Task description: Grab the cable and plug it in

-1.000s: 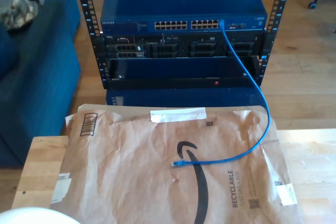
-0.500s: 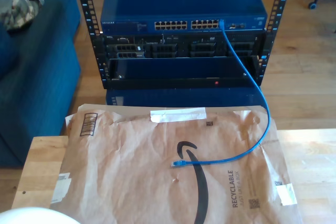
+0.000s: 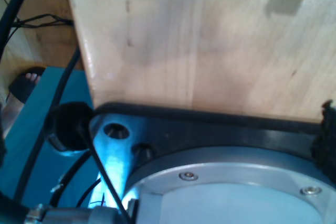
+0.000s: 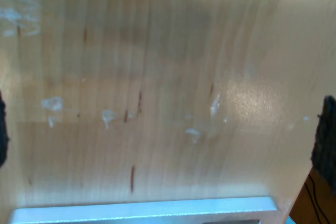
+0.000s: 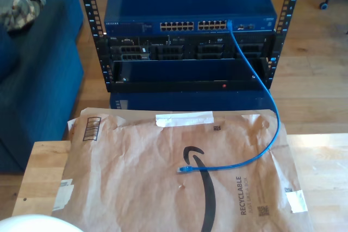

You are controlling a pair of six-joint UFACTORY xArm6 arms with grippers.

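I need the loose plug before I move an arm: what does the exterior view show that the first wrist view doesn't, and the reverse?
Exterior view: the cable, one end in the switch, its loose plug lying on the envelope. First wrist view: black cables and a grey metal flange. Shared: the wooden table.

Cable: bright blue; switch: dark blue; mailer: brown, black logo; table: pale wood grain

The exterior view looks down over the table; both wrist views hug its wood.
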